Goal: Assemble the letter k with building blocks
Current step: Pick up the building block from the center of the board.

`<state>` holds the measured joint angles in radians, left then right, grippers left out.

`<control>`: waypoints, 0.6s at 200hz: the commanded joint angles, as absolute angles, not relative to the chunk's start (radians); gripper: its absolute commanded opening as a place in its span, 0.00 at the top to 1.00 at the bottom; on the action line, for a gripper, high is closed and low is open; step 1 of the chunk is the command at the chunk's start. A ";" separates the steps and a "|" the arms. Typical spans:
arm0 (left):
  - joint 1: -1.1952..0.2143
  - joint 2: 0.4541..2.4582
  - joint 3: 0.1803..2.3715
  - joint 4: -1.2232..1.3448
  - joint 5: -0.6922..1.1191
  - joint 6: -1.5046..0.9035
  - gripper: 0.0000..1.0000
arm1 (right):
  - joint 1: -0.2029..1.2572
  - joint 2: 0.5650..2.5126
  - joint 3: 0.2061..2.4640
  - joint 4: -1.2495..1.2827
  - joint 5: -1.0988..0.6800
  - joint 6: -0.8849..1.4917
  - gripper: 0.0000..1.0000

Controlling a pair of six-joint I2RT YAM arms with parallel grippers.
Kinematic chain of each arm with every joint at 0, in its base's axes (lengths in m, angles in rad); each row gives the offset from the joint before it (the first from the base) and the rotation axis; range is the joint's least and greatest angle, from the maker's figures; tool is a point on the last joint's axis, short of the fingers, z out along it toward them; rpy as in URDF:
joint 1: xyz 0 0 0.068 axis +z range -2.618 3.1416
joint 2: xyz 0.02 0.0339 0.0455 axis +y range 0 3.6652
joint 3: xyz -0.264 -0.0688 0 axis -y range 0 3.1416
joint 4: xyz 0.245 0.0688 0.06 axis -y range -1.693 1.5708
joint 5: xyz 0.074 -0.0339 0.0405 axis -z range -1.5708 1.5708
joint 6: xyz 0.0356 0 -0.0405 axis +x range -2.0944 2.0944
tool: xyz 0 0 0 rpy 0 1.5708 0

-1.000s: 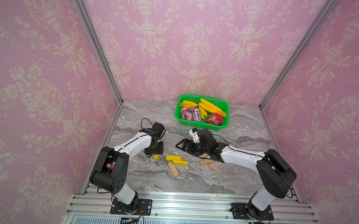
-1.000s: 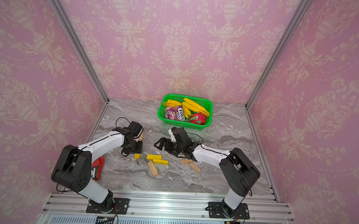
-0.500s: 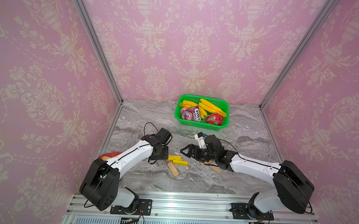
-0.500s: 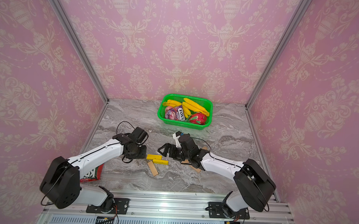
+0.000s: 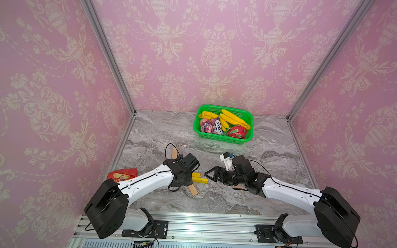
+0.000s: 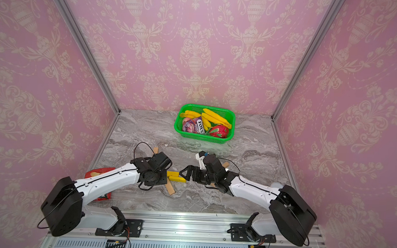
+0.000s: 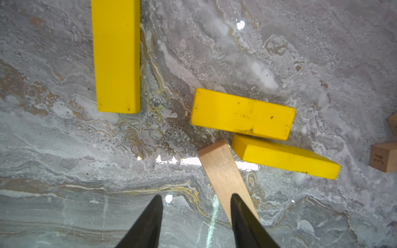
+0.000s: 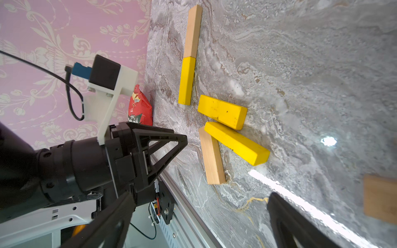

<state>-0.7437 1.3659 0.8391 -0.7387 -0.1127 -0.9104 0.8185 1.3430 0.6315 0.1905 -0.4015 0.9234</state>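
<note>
Closest to me, on the gray surface (image 7: 64,193), my left fingers (image 7: 196,200) point down and stand about half open. Only bare surface shows in the gap, so they hold nothing. The wood bar (image 7: 223,176) is not in that gap. It lies off to the side, toward my right arm. One finger tip covers its near end in the left wrist view, and I cannot tell if that finger touches the bar or is just above it. The bar's long way runs on a slant, from that finger away toward the yellow bars (image 7: 242,113). Its far end looks like it touches the end of one of them. I think the next move hangs on this: my left fingers have to slide sideways until the bar sits in the gap. They are already turned so they close across its thin sides, not along its long way. My left fingers are much nearer to the bar than my right ones. My right fingers (image 8: 202,199) are wide open and empty. They hang well above the surface, just beside the other ends of the two yellow bars, pointing at them. A bit farther back is the stem (image 8: 188,81), a yellow bar and a wood one set end to end in a line. The wood bar by my finger does not line up with it yet. Far at the back sits the green basket (image 5: 220,139), well apart from all this.
</note>
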 commanded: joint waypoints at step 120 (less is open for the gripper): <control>-0.957 1.421 0.801 -0.677 -0.324 -1.397 0.47 | 0.798 1.239 0.591 0.092 -0.487 0.845 0.00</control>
<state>-0.9493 1.4155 0.8097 -0.6567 -0.2756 -1.3170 0.8047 1.2503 0.6098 0.0956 -0.4614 0.8703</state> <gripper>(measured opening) 0.528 0.998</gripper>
